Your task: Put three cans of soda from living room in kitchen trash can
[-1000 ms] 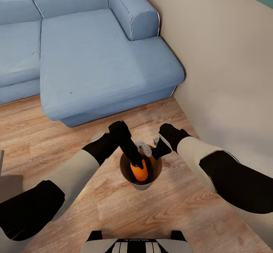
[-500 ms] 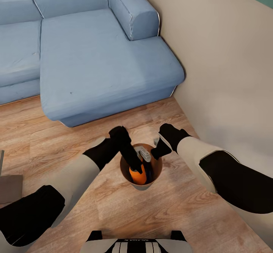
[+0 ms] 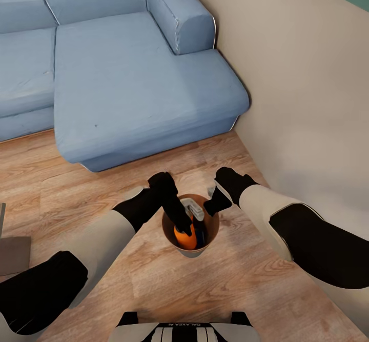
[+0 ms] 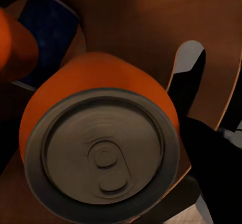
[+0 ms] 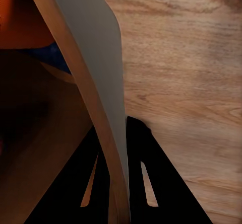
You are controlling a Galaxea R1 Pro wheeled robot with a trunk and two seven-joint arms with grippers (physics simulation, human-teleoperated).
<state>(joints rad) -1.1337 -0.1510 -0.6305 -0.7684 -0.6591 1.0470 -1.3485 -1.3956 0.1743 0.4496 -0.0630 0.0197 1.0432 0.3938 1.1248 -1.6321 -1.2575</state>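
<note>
The left arm is seen bent at the elbow and angled steeply down, so that the left gripper (image 3: 184, 227) is sunk inside the tash can (image 3: 209, 243), below its rim. An orange soda can (image 3: 184, 238) is seen right at the fingertips of this gripper, inside the bucket; in the left wrist view its grey top (image 4: 103, 157) is turned straight toward the camera, with one dark finger (image 4: 187, 85) lying along its side. Whether the jaws are pressed on that can or slack around it cannot be told. Just beyond the gripper, deeper in the bucket, a dark blue can (image 4: 46, 30) and a second orange can (image 4: 14, 44) are seen.

The right arm is reached in from the other side, wrist bent down, and the right gripper (image 3: 213, 204) is closed on the bucket's rim: in the right wrist view the thin grey-and-tan wall (image 5: 96, 78) is pinched between the two black fingers (image 5: 146, 178), one inside and one outside.

The bucket is held over the wood floor (image 3: 246, 290), with the blue sofa (image 3: 128, 75) well beyond both grippers
</note>
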